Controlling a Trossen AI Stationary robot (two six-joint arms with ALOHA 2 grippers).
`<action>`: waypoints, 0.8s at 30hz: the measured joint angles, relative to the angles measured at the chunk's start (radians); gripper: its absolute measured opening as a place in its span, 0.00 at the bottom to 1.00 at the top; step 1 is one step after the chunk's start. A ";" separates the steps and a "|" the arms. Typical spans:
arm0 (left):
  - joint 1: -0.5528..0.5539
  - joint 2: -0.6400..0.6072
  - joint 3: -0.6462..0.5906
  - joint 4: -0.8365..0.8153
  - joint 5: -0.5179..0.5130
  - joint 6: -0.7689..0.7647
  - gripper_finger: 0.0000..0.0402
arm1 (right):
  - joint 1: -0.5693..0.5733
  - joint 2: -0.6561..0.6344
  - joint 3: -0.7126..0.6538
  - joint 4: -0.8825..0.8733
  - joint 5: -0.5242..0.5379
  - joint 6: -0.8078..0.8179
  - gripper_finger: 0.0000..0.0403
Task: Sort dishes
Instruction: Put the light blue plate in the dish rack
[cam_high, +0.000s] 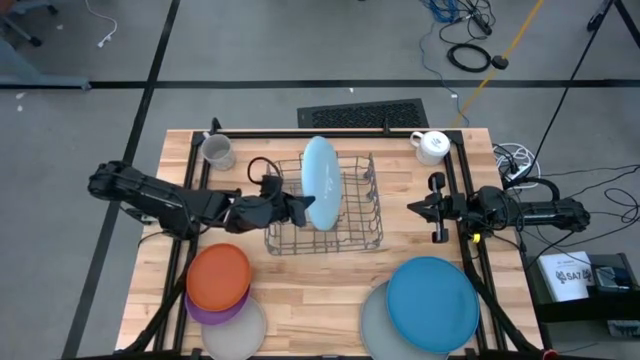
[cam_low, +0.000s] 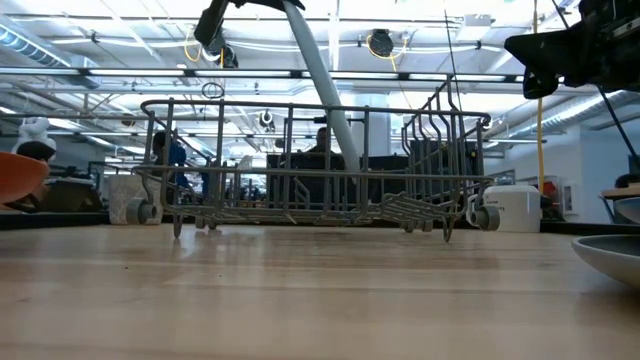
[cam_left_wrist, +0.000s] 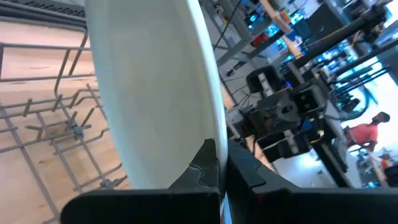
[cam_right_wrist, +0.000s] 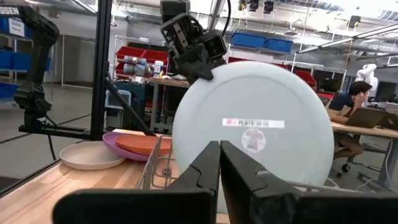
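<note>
My left gripper (cam_high: 300, 210) is shut on a light blue plate (cam_high: 320, 183) that stands on edge over the wire dish rack (cam_high: 350, 235). The plate's face shows in the right wrist view (cam_right_wrist: 255, 124). In the low view it shows edge-on (cam_low: 322, 85), tilted, with its lower end down inside the rack. My right gripper (cam_high: 412, 208) is shut and empty, to the right of the rack. An orange plate (cam_high: 218, 276) lies on a purple plate (cam_high: 205, 312) and a whitish plate (cam_high: 240, 332) at the near left. A darker blue plate (cam_high: 432, 303) lies on a grey plate (cam_high: 372, 322) at the near right. My left gripper pinches the plate's rim (cam_left_wrist: 214, 134) between its two fingers, at the plate's upper near part (cam_right_wrist: 200, 79). The fingers come slanting from the table's left and above. The plate stands on edge, tilted; whether its lower edge rests on the rack I cannot tell.
A grey mug (cam_high: 217, 152) stands at the far left and a white mug (cam_high: 432, 146) at the far right. Bare wood lies between the two plate stacks at the near edge. People sit in the room beyond the table.
</note>
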 joint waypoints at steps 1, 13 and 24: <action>0.000 -0.006 0.000 0.000 0.000 0.000 0.00 | 0.000 0.000 0.000 0.000 0.000 0.000 0.02; -0.001 -0.044 0.000 -0.059 -0.001 -0.054 0.00 | 0.000 0.000 0.000 0.000 0.000 0.000 0.02; -0.001 -0.052 0.002 -0.113 0.003 -0.085 0.00 | 0.000 0.000 0.000 -0.001 0.000 0.000 0.02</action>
